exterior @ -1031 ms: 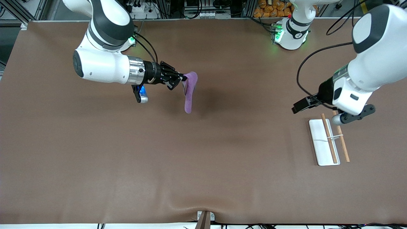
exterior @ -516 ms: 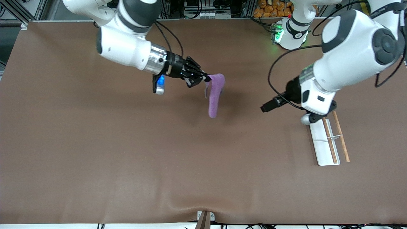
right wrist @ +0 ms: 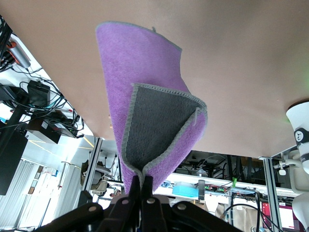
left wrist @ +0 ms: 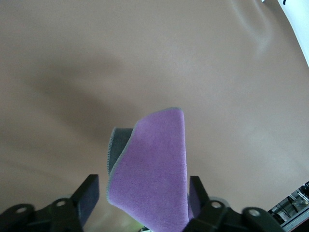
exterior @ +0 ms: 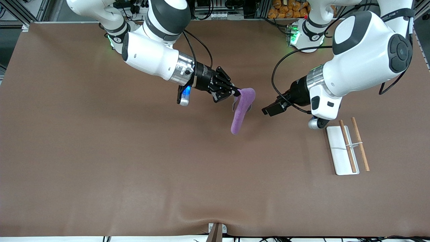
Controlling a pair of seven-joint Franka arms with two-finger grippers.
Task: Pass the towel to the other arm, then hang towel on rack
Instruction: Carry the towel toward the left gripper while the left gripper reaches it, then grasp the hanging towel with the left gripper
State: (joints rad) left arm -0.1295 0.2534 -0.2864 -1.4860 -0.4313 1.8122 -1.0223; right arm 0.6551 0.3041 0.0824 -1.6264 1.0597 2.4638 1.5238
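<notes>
**Handover about to happen over the counter**

Over mid-counter (exterior: 134,168), the right gripper (exterior: 235,92) is clamped on the towel (exterior: 242,107). The left gripper (exterior: 268,110), fingers apart, flanks it. Closing early could miss the cloth and drop it short of the rack (exterior: 346,148).

Rack (exterior: 343,150) on brown table (exterior: 134,161)

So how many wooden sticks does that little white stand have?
2, both slanting over the rack at the left arm's end of the table: one wooden rod lies over its white base, the other rod just past the base's edge, a thin white bracket joining them.
</notes>
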